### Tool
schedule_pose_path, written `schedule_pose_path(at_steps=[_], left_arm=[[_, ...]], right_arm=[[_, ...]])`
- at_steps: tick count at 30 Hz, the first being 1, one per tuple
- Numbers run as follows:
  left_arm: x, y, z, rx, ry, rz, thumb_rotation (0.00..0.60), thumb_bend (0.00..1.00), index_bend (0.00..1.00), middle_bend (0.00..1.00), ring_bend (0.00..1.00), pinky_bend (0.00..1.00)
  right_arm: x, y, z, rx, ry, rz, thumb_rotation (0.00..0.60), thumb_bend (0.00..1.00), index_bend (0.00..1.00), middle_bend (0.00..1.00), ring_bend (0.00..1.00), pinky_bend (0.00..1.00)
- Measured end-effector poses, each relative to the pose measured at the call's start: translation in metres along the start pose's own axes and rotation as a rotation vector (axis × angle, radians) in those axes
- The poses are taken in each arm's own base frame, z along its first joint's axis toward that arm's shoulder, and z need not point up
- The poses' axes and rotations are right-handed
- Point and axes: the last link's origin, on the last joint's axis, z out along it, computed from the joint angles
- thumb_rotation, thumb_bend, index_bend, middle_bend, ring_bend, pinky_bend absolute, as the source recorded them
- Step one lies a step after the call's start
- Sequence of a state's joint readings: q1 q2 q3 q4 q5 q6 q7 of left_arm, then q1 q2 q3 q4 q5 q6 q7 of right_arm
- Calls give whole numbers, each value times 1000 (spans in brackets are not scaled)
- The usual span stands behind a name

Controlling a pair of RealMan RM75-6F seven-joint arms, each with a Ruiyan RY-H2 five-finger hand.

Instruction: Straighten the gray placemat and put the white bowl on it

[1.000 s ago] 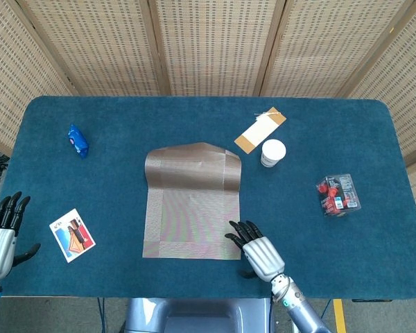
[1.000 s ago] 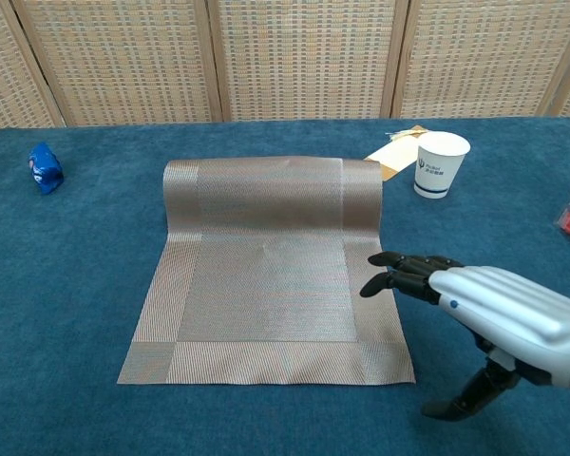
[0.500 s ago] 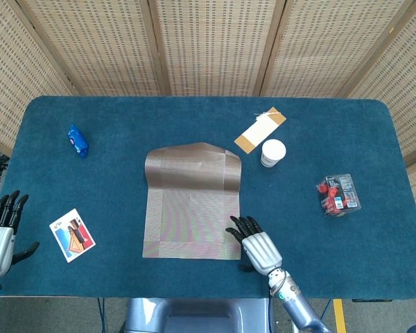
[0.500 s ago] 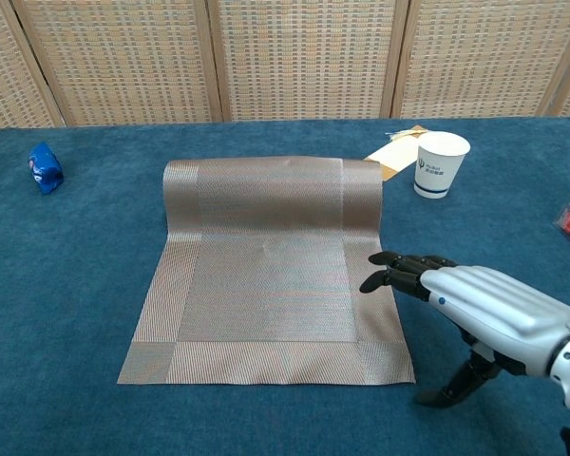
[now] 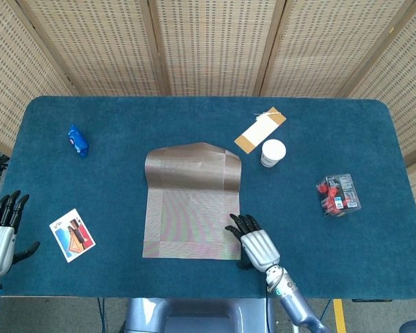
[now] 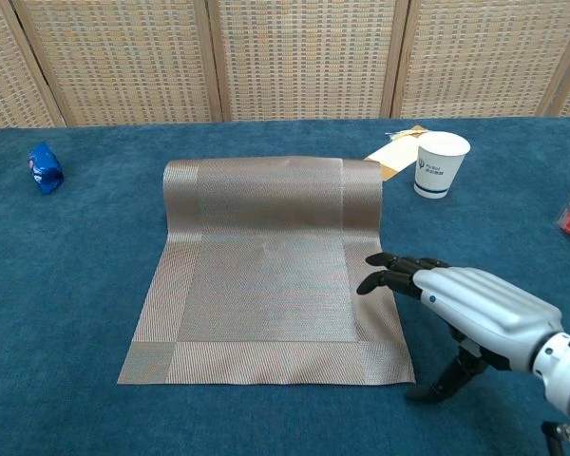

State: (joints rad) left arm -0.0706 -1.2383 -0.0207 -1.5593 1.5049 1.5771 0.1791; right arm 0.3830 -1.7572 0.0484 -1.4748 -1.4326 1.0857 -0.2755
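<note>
Blue packet (image 5: 78,140) far left on blue felt table (image 5: 111,194), picture card (image 5: 72,234) near left edge, tan card (image 5: 259,130) touching white paper cup (image 5: 272,152), red-content plastic pack (image 5: 338,193) right. Gray placemat (image 5: 191,208): woven, ribbed, rectangular, table centre, long axis running away from robot, far end curled over. Right hand (image 5: 253,245) at mat's near right corner, fingers spread, holding nothing. Left hand (image 5: 0,232) off left table edge, fingers apart, empty

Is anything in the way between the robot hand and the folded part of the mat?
Nothing visible is. The right robot hand sits at the gray placemat's right edge, fingertips over its border. From there to the folded-over far end there is only flat mat. The white cup stands off to the right, beside the mat.
</note>
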Motion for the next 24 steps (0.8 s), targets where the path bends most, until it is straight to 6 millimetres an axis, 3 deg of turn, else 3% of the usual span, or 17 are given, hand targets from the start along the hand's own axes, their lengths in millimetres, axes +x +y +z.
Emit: schedule_pose_path(at_steps=[8,16,24], left_arm=[[-4,0,1,-2,-17,1,600,136,0,0,0,0],[-6,1,1,-4,-24,-2,600,138,0,0,0,0],[-6,2,1,-5,-26,-9,600,141,0,0,0,0]], right_arm=[[-6,0,10,-2,26,13,600,259,256,0,0,0],[-7,-4,17,15,72,58,600,447,280,0,0,0],[-7,1,18,17,106,58,600,456,297,0,0,0]])
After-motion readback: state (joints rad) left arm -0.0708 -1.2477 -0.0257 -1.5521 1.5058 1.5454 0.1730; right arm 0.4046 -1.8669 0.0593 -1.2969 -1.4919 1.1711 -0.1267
